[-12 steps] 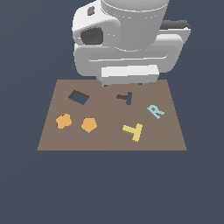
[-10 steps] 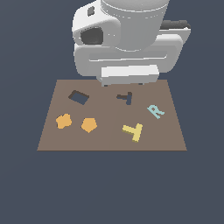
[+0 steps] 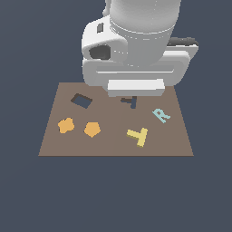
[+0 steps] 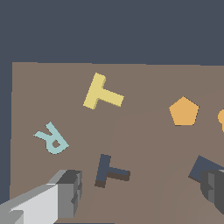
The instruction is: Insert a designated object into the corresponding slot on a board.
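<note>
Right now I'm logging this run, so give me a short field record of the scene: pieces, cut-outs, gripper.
board: brown board, flat
yellow T: loose on the board, not in its slot
T slot: empty
rectangular cut-out: empty
light blue R: beside the yellow T
orange pieces: pentagon and another
gripper: open, holding nothing, fingers either side of the T slot

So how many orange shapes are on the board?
2. The orange pentagon and an orange lumpy piece lie side by side near the board's front, on the exterior view's left. The arm hides some board.
</note>
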`<state>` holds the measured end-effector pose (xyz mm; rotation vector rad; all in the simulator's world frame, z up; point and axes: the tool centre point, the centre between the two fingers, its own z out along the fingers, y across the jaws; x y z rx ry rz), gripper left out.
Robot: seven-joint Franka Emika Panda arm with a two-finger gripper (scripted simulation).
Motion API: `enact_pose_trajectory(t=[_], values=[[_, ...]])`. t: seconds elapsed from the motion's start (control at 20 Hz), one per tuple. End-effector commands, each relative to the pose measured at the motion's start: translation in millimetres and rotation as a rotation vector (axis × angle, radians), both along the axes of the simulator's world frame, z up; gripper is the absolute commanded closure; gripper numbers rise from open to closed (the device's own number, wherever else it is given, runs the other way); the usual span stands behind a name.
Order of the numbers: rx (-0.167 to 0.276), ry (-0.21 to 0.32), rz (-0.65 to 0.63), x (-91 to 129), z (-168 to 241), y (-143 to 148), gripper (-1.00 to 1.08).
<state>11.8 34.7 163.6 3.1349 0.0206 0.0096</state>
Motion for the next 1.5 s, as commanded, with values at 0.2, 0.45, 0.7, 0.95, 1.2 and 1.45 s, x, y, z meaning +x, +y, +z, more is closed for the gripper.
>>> enact_pose_trajectory(t=[0.2, 0.45, 0.7, 0.95, 1.2, 1.45], values=[[0.001, 0.002, -0.092, 17, -30, 11, -0.92], [0.003, 0.003, -0.189, 37, -61, 21, -0.92], [0.005, 0.004, -0.273, 55, -87, 27, -0.92], [0.006, 0.004, -0.328, 67, -104, 30, -0.92], [0.007, 0.005, -0.355, 74, -112, 31, -0.92], [0.007, 0.006, -0.359, 74, -113, 31, -0.92]])
